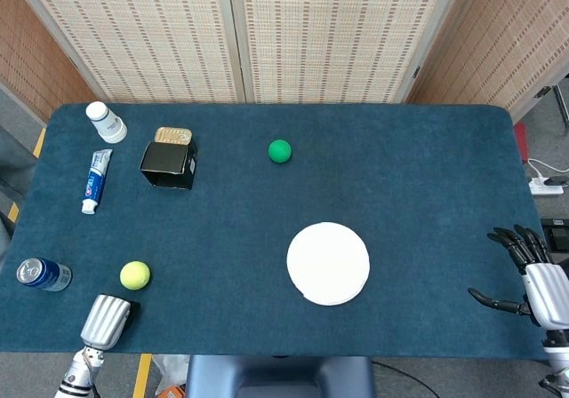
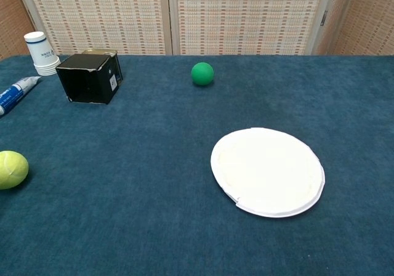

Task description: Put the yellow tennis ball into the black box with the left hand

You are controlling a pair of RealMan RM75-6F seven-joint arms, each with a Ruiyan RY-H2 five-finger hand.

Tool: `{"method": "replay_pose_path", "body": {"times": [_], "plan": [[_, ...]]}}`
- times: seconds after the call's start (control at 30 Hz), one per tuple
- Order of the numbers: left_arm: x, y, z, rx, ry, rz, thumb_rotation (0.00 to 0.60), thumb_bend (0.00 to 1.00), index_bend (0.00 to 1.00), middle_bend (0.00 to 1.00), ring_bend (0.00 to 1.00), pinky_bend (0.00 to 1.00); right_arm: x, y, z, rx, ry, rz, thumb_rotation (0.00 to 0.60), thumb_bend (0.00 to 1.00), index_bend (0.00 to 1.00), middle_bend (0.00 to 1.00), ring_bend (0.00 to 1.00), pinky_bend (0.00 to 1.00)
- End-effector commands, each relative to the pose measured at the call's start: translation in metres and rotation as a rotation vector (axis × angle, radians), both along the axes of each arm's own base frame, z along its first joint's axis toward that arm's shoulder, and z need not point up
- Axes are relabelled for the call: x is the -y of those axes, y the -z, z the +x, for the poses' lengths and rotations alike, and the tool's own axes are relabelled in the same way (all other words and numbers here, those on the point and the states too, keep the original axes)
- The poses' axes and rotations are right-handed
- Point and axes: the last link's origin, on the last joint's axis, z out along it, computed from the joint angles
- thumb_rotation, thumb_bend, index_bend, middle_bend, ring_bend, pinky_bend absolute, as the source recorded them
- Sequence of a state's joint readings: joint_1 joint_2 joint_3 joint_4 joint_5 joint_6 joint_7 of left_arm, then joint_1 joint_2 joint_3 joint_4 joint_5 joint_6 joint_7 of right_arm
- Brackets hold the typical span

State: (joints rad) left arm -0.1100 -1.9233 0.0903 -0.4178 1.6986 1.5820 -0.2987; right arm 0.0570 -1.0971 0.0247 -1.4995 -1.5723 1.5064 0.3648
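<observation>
The yellow tennis ball point(image 1: 134, 275) point(image 2: 12, 169) lies on the blue table near its front left. The black box point(image 1: 169, 164) point(image 2: 89, 77) stands further back on the left, a gold tin just behind it. My left hand point(image 1: 107, 321) is at the table's front edge, just in front of the ball and slightly left of it, not touching it. Only its silver back shows and its fingers are hidden. My right hand point(image 1: 532, 279) hovers at the front right corner with fingers spread and nothing in them. Neither hand appears in the chest view.
A blue can point(image 1: 41, 274) lies left of the tennis ball. A toothpaste tube point(image 1: 96, 180) and a stack of white paper cups sit left of the box. A green ball point(image 1: 280, 151) point(image 2: 202, 73) rests at the back centre, a white plate point(image 1: 328, 263) point(image 2: 268, 171) right of centre.
</observation>
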Motion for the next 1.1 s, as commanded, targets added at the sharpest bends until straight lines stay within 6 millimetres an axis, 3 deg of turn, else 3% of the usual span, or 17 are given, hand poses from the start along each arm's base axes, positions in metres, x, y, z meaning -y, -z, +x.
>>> {"method": "replay_pose_path", "body": {"times": [0.03, 1.1], "plan": [[-0.008, 0.005, 0.003, 0.005, -0.002, -0.018, 0.6, 0.7, 1.0, 1.0, 1.0, 1.0, -0.001, 0.0, 0.0, 0.001, 0.0, -0.002, 0.6, 0.0, 0.21, 0.12, 0.0, 0.0], [-0.085, 0.022, 0.042, 0.064, -0.007, -0.029, 0.6, 0.7, 1.0, 1.0, 1.0, 1.0, 0.003, 0.006, 0.002, -0.02, 0.006, 0.012, 0.6, 0.0, 0.21, 0.12, 0.0, 0.0]]}}
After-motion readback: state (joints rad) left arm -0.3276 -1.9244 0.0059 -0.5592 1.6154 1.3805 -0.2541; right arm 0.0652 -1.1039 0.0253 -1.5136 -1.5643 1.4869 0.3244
